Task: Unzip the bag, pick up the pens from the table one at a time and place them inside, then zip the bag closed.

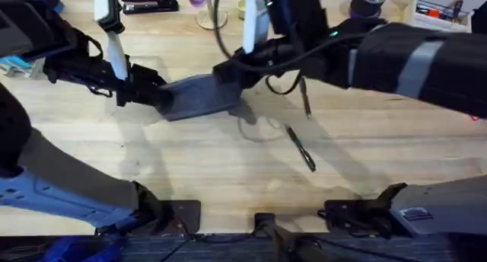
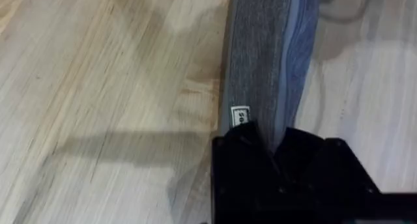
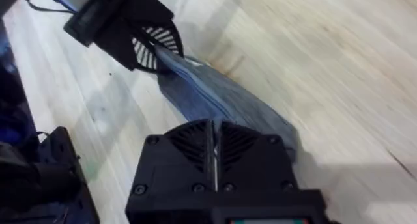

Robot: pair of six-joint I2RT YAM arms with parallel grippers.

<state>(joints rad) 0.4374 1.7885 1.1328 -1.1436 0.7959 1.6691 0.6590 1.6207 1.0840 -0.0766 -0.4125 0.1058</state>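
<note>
Bag (image 1: 199,96): blue-grey fabric pouch, was held above the table (image 1: 228,163) left of centre in the overhead view, long axis running roughly left to right, stretched between the two grippers. A small white label showed near the end held by the left arm.

Left gripper (image 1: 161,97): black fingers were clamped on the bag's left end; in the left wrist view (image 2: 277,140) the fabric edge ran down between the fingertips.

Right gripper (image 1: 228,71): sat at the bag's right end, fingers pressed together with almost no gap in the right wrist view (image 3: 214,129). Whether they pinched the zipper pull could not be told.

Pens: two slim dark ones lay on the bare table right of the bag, apart from it. One (image 1: 305,98) lay nearer the right arm, nearly upright in the overhead view; the other (image 1: 300,148) lay below it, slanted.
</note>
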